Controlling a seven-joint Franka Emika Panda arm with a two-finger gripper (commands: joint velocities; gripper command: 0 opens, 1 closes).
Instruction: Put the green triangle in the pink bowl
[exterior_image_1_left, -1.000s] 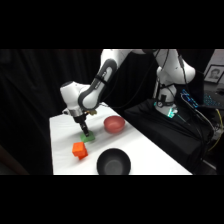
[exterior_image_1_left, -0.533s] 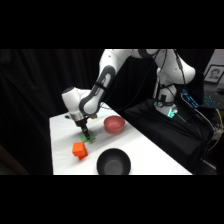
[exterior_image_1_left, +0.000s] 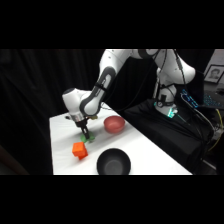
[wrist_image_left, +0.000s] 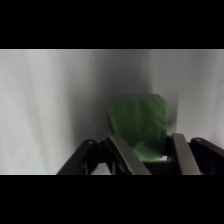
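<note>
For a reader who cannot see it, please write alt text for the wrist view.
The pincer has its two fingers on either side of the green triangle, which lies on the white table. The block fills the gap between them, and nothing else shows in this view.

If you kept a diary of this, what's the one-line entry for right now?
phase: grasping | gripper: straddling green triangle on table | pink bowl: empty | triangle not yet in bowl
</note>
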